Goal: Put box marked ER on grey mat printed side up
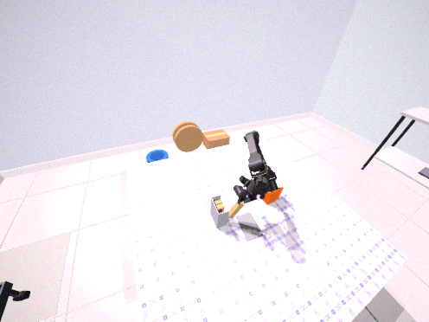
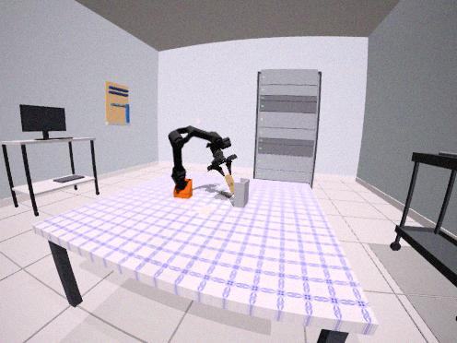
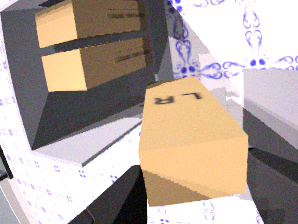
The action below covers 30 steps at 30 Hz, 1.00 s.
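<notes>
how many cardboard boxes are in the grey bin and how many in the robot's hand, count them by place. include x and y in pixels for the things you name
Tan cardboard boxes standing in the grey open-topped bin (image 1: 221, 220) (image 2: 241, 194) (image 3: 20, 65): 2
Tan cardboard box held in the black hand (image 1: 242, 200) (image 2: 227, 172) (image 3: 194, 167): 1
Total: 3
</notes>
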Available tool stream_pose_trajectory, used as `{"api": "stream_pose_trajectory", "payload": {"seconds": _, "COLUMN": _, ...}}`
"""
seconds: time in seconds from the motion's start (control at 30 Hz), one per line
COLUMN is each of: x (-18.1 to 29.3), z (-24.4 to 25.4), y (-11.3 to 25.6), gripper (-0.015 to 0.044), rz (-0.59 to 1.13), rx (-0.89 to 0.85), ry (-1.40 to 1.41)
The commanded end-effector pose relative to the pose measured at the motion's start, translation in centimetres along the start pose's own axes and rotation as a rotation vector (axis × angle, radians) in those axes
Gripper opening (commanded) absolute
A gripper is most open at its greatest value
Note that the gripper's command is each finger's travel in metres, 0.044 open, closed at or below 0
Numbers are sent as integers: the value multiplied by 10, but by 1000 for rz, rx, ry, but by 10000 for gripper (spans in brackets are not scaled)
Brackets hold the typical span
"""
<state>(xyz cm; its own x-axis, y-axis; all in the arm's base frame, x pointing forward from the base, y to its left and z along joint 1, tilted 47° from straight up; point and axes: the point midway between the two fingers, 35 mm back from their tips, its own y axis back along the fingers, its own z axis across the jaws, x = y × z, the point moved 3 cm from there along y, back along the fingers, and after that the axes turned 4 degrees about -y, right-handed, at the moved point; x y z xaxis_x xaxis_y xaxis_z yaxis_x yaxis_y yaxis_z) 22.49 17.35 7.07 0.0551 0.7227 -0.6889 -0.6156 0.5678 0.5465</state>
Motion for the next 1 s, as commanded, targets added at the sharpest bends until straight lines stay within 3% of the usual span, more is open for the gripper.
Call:
{"api": "stream_pose_trajectory", "payload": {"seconds": 0.0, "x": -1, "z": -7, "y": 4, "gripper": 151, "rz": 3, "rx": 1, "ry": -3}}
{"api": "stream_pose_trajectory", "payload": {"seconds": 0.97, "x": -29, "z": -17, "y": 11, "gripper": 151, "rz": 0, "rx": 0, "ry": -2}}
